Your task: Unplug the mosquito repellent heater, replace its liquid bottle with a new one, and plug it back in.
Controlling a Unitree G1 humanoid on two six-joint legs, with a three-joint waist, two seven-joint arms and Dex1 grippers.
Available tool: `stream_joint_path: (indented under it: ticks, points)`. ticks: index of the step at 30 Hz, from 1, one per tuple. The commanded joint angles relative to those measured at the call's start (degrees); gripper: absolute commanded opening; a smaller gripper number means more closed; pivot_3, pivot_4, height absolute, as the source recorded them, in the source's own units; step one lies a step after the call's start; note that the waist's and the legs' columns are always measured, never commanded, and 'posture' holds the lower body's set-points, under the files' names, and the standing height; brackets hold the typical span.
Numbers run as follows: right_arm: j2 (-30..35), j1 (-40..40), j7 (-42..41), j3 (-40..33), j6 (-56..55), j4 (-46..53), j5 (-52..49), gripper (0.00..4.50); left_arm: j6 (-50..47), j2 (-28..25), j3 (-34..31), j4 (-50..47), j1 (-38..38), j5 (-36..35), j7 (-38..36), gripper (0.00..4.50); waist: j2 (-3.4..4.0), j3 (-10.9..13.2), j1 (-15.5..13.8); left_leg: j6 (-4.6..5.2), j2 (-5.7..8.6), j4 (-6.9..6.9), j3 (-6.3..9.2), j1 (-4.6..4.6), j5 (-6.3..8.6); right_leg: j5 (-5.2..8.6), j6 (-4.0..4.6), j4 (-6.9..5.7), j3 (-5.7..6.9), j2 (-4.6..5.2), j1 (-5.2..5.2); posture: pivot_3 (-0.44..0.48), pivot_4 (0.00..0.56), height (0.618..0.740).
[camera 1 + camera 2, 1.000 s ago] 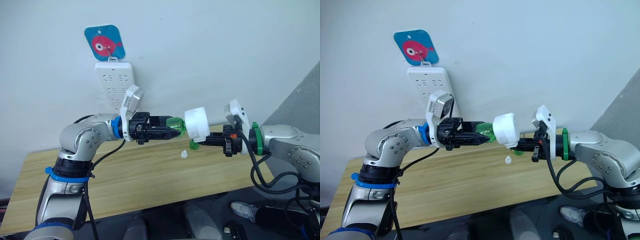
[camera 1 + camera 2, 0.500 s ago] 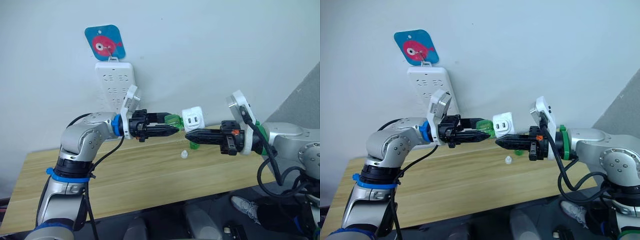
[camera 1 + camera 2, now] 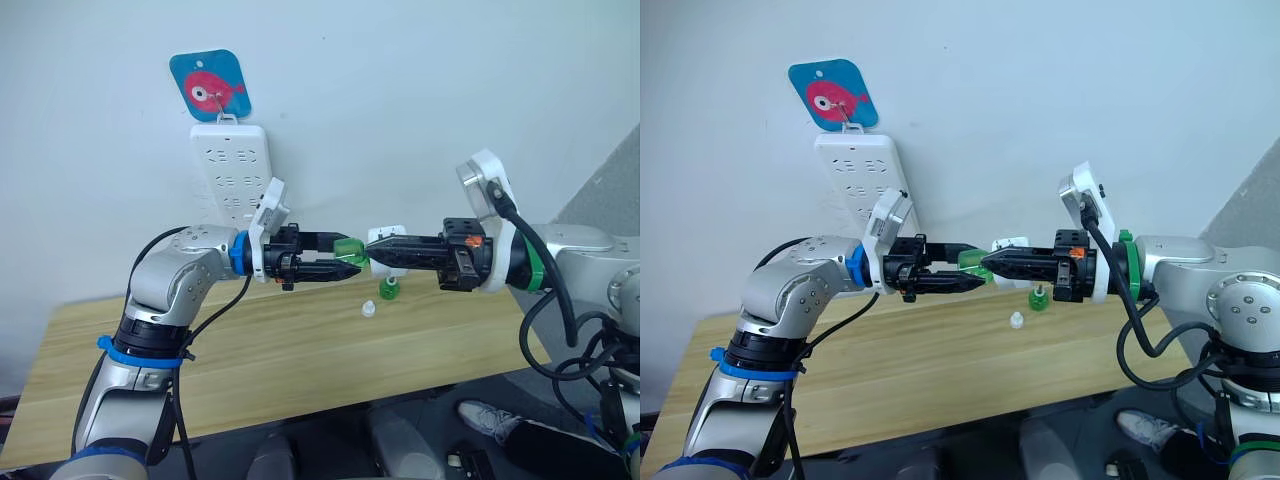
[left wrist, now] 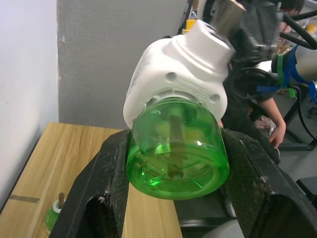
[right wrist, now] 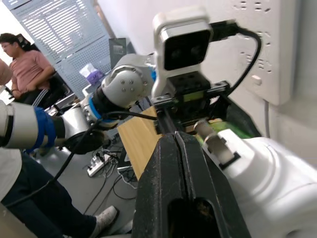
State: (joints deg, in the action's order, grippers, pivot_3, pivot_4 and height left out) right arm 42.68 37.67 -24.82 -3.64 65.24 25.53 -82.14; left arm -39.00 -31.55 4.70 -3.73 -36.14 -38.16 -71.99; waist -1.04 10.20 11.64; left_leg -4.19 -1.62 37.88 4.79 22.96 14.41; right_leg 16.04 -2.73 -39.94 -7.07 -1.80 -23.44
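Left gripper: jaws clamped on the green bottle, held above the bench.
Right gripper: jaws clenched against the heater.
Other bottle: standing on the bench.

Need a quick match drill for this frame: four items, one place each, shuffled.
1 strip
2 cap
3 bottle
4 heater

A on the table
B in the air, on the bottle's neck
C on the wall
D clamped in the left end effector

Pairs: 1-C, 2-A, 3-D, 4-B
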Motion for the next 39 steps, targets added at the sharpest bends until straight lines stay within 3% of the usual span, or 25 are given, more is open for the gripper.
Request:
stream_joint_path:
  ticks: [1,8,16,24,30,39]
  points:
    - [0.14,1.59,-0.26,-0.29,-0.42,-0.31,0.74,0.00,1.07,-0.82,-0.15,-2.14,0.19,-0.60,-1.76,2.31,0.01,0.00,0.03,0.00,0.00,0.00,0.00,0.00,0.00,0.00,0.00,0.00,0.00,0.00,0.00,-0.225,0.089,0.736]
    - [1.08,4.84,-3.79,1.46,0.69,-4.14,5.80,0.00,1.14,-1.77,0.10,-2.99,0.74,-0.85,-3.87,2.31,0.01,-0.01,0.03,0.00,0.00,0.01,-0.01,-0.01,0.00,0.00,0.00,0.00,0.00,0.00,0.00,-0.220,0.085,0.736]
    - [0.79,8.32,-7.26,-1.19,2.82,-7.70,2.14,0.00,0.88,-2.55,-0.10,-3.10,1.75,-1.00,-4.73,2.31,0.01,-0.01,0.05,0.01,-0.01,-0.01,0.02,0.00,0.00,-0.02,0.03,0.00,0.02,0.00,0.00,-0.215,0.087,0.736]
    - [0.71,7.15,-12.77,4.42,-3.11,-9.75,18.11,0.00,-2.29,-3.15,-0.31,-4.29,1.16,-3.92,-6.17,2.31,0.02,-0.02,0.15,0.01,-0.01,-0.01,0.00,-0.01,0.00,0.00,0.00,0.00,0.01,0.00,0.00,-0.225,0.086,0.736]
    - [-0.83,4.50,-15.05,6.42,-3.44,-9.79,23.27,0.00,-6.17,-2.15,-2.09,-4.79,-0.10,-7.70,-3.73,2.31,0.02,-0.02,0.16,0.01,-0.01,-0.01,0.02,0.00,0.00,-0.01,0.02,0.00,0.02,0.00,-0.01,-0.223,0.086,0.736]
    - [-0.66,-0.34,-15.40,3.12,3.89,-3.93,15.99,0.00,-6.77,-1.67,-3.54,-3.25,-0.63,-9.04,-0.60,2.31,0.02,-0.02,0.15,0.01,-0.01,0.00,0.04,-0.01,0.00,-0.02,0.03,-0.02,0.04,0.00,0.00,-0.219,0.088,0.736]
